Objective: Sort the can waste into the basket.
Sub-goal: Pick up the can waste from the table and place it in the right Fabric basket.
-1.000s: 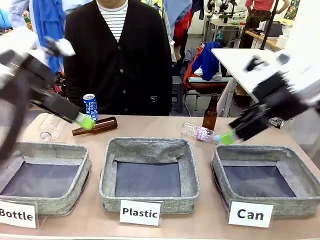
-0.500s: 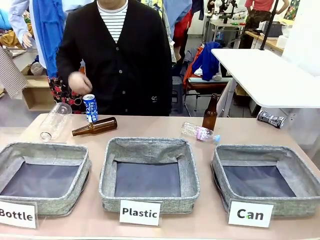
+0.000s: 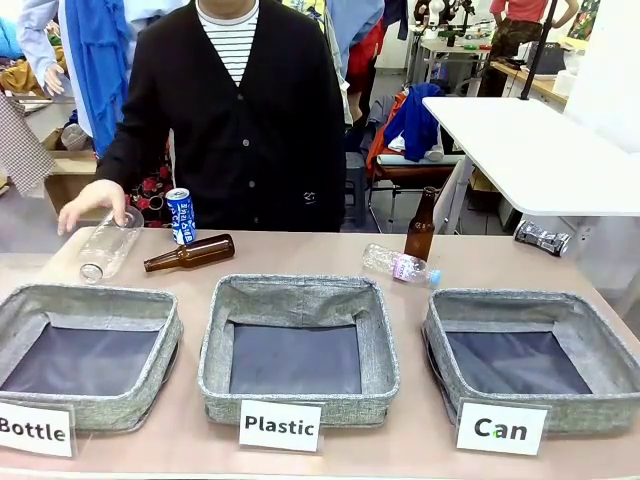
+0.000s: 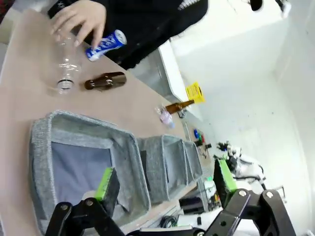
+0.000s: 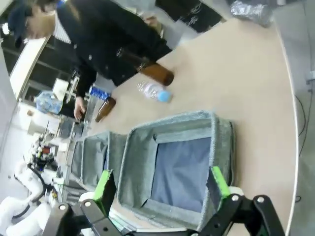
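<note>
currently, front view: blue can (image 3: pixel 180 215) upright, far left; silver can (image 3: pixel 541 238) lying crosswise, far right; basket (image 3: pixel 436 345) near right, card (image 3: pixel 501 428) reading "can".
left wrist view: left gripper (image 4: pixel 165 178) fingers apart, empty; blue can far ahead, beside a person's hand (image 4: pixel 78 19).
right wrist view: right gripper (image 5: pixel 160 183) fingers apart, empty; basket just ahead, silver can far beyond it, likely the right arm's pick.

I see coarse woven cloth on the square grey basket (image 3: pixel 520 299) signed "Can", with a smoother dark lining (image 3: pixel 515 362) inside; glossy printed metal on the small blue drink can (image 3: pixel 181 215); the beige table (image 3: pixel 300 258) looks matt, smooth.
</note>
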